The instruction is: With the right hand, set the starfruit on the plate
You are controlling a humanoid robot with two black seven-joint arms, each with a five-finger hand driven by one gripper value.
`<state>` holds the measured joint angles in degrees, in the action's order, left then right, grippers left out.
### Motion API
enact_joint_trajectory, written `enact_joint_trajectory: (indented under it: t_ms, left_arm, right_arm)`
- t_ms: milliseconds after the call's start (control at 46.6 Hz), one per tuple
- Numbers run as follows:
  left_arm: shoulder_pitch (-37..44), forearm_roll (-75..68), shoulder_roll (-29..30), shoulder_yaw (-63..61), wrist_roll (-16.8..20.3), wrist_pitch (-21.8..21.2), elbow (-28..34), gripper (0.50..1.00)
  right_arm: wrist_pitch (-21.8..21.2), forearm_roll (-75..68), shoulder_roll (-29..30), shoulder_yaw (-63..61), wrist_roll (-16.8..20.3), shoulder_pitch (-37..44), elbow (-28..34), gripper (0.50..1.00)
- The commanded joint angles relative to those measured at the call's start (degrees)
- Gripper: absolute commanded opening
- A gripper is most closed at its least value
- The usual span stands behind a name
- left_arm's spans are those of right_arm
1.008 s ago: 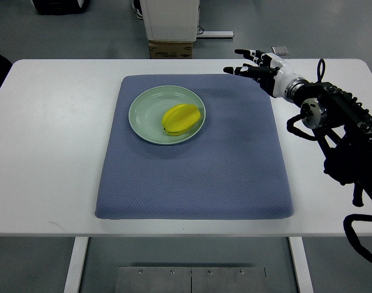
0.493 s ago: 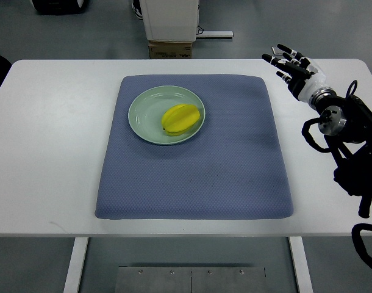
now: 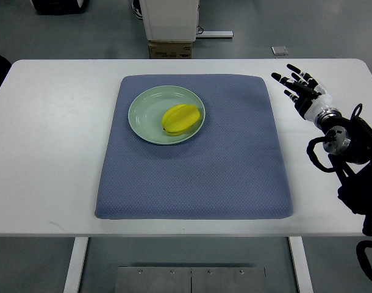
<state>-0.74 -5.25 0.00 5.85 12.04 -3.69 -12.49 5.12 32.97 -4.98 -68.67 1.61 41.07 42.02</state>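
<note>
Resting on the plate [image 3: 139, 125], toward the mat's [image 3: 235, 171] far left corner: starfruit [image 3: 182, 118], long axis slanting left-right. Well apart, off the mat's far right corner: right hand [image 3: 300, 90], fingers spread wide, holding nothing. Placement judged done.

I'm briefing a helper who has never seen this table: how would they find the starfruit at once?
Find the blue-grey mat covering the middle of the white table. On its far left part sits a pale green plate, and the starfruit lies on it. It is the only bright yellow, ridged thing there.
</note>
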Motion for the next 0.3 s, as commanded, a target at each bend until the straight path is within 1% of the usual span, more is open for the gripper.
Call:
enact_joint_trajectory:
  t_ms: [0, 107, 279]
  left_arm:
    - [0.03, 0.06, 0.00, -0.05, 0.00, 0.00, 0.01, 1.000]
    - [-0.05, 0.06, 0.00, 0.04, 0.00, 0.00, 0.01, 1.000]
    - [0.03, 0.06, 0.00, 0.04, 0.00, 0.00, 0.01, 1.000]
  right_arm:
    - [0.07, -0.27, -0.03, -0.32, -1.26, -0.11, -0.01, 1.000]
    - [0.16, -2.55, -0.03, -0.41, -3.63, -0.73, -0.01, 1.000]
    - [0.07, -4.41, 0.05, -0.32, -5.04, -1.34, 0.34, 1.000]
